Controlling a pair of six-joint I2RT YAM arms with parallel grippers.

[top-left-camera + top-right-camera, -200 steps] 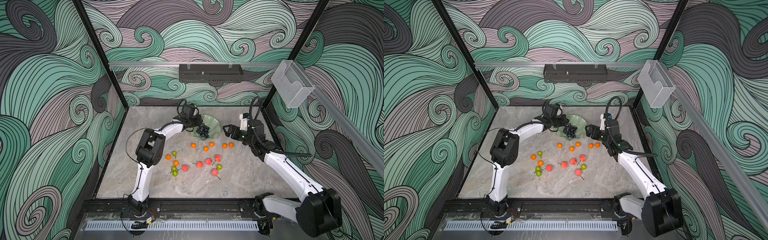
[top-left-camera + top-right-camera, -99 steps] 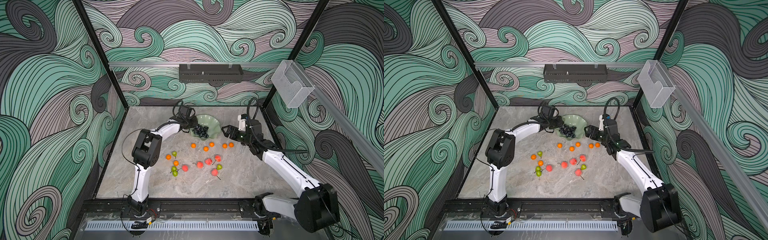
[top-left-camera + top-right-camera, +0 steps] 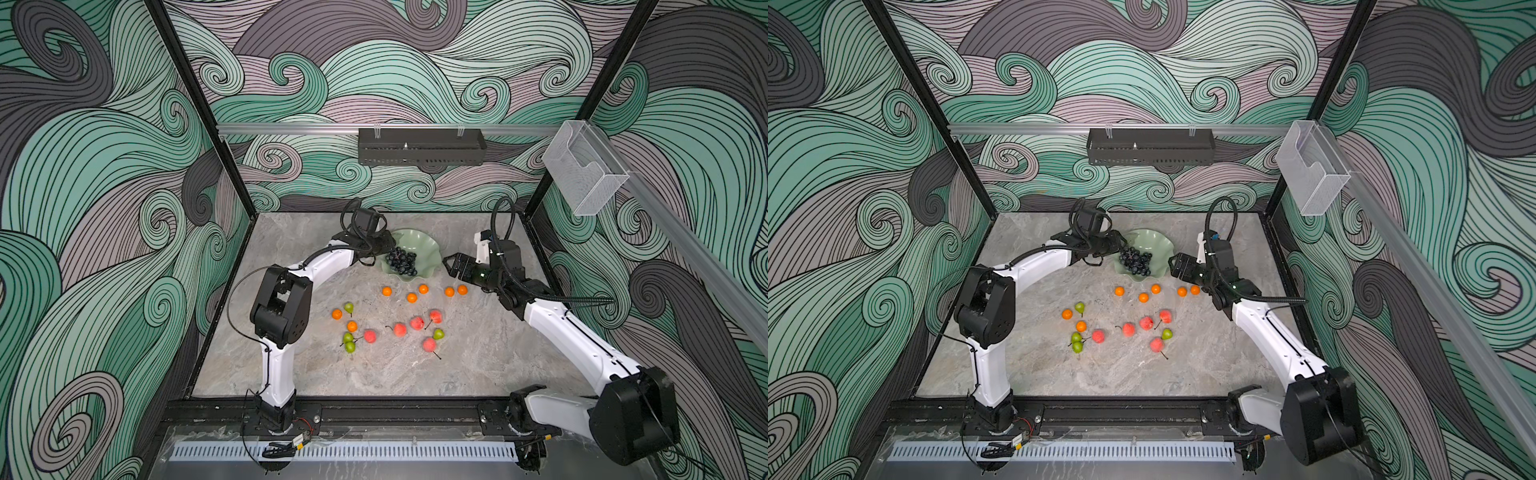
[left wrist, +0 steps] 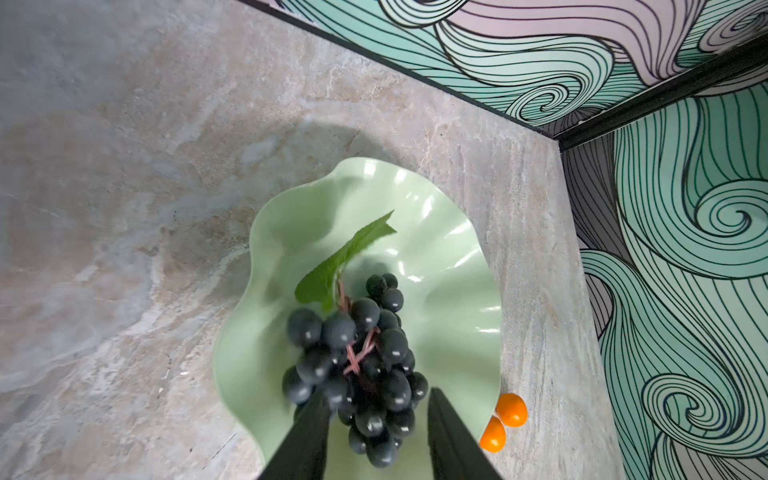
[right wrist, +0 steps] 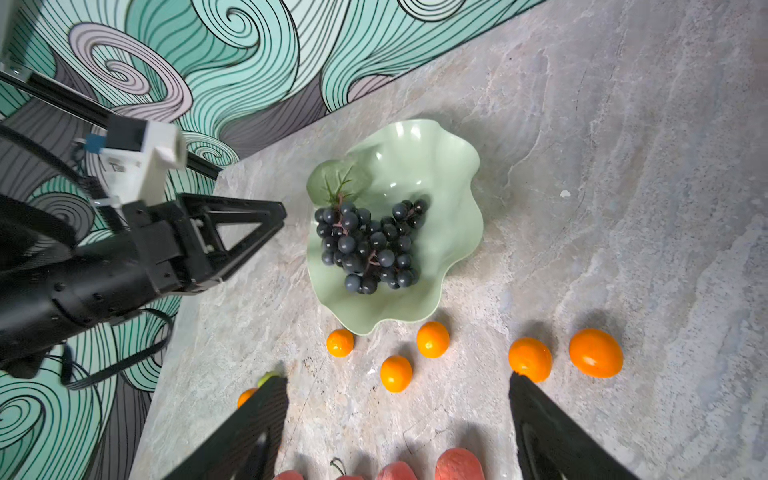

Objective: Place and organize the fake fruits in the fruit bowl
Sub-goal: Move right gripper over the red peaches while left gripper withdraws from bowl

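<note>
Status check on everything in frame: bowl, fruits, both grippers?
fruit bowl: upright on table, one fruit inside
grape bunch: lying in the bowl, ungripped
oranges: seven, loose on table
pears: four, on table
peaches: five, on table
left gripper: open, empty, beside the bowl
right gripper: open, empty, over the oranges

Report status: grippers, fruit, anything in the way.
Left gripper open by bowl. Right gripper open, empty, near oranges. Grapes in bowl; oranges, pears, peaches on table. Nothing in the way.
</note>
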